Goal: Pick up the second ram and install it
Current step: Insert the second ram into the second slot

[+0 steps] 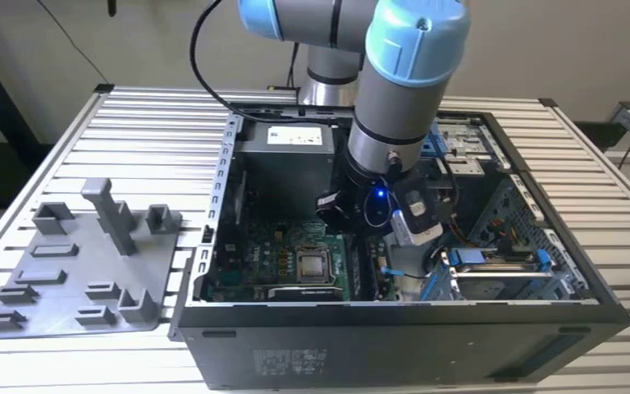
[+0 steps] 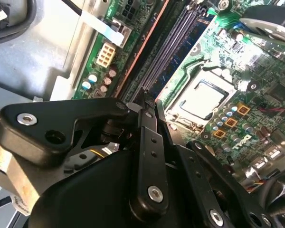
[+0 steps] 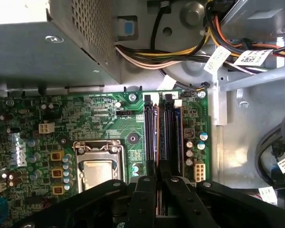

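My gripper [image 3: 160,184] is low inside the open computer case [image 1: 403,328], right over the memory slots [image 3: 152,133] of the green motherboard [image 3: 104,118]. Its two black fingers [image 2: 149,142] stand nearly together, pinching a thin dark board seen edge-on, which I take for the second ram [image 2: 143,96]; most of it is hidden between them. It lines up with the long black slots [image 2: 173,42] beside the silver processor socket [image 2: 204,97]. In the exterior view the gripper [image 1: 335,220] sits under the arm's wrist, just above the motherboard [image 1: 282,246].
A grey fixture plate [image 1: 75,271] with upright blocks lies on the slatted table at the exterior view's left. The grey power supply [image 3: 38,42] and bundled cables [image 3: 180,47] crowd the case's far end. A drive cage [image 1: 501,263] fills its right side.
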Robot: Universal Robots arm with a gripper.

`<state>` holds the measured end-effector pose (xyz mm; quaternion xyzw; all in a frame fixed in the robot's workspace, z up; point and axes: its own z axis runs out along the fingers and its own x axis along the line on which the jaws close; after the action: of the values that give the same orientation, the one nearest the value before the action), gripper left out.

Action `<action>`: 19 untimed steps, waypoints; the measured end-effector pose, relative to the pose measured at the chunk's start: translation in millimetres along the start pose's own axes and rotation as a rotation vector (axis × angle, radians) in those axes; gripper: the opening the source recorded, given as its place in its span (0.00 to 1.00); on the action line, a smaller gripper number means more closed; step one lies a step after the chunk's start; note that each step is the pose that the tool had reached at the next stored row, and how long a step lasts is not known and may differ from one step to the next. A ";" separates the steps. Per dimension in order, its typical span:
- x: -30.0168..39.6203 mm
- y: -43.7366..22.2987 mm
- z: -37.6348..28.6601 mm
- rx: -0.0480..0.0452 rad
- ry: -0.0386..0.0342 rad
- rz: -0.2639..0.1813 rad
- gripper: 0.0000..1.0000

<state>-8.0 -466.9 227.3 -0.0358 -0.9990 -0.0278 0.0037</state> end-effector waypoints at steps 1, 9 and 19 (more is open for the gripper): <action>0.0 0.0 0.0 0.0000 0.0000 0.000 0.14; -0.2 0.0 0.1 0.0046 0.0005 -0.016 0.14; -1.2 -0.7 3.2 0.0049 0.0031 -0.067 0.14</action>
<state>-6.9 -467.5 224.0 -0.0022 -0.9997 -0.0255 0.0044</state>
